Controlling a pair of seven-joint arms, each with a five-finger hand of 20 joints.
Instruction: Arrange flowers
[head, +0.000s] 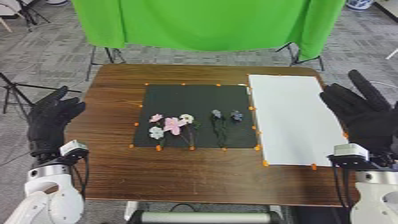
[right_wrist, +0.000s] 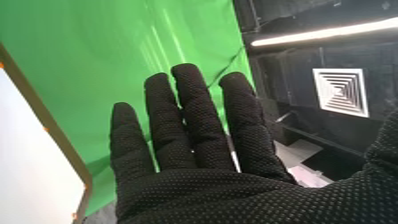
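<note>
In the head view my left hand (head: 55, 120) is at the table's left edge, fingers straight and holding nothing. My right hand (head: 362, 112) stands open by the right edge of the white sheet (head: 289, 120), apart from the flowers. Pink flowers (head: 175, 125) and white flowers (head: 156, 132) lie on the left part of the black mat (head: 187, 95). Bluish-grey flowers (head: 236, 115) with green stems lie on its right part. In the right wrist view my right hand (right_wrist: 222, 195) has its fingers extended, nothing in them.
The brown table (head: 178, 175) carries the mat and sheet side by side, with small orange markers (head: 265, 163) along their edges. A green cloth (head: 209, 25) hangs beyond the far edge. Black stand legs (head: 13, 92) stand on the floor at the left.
</note>
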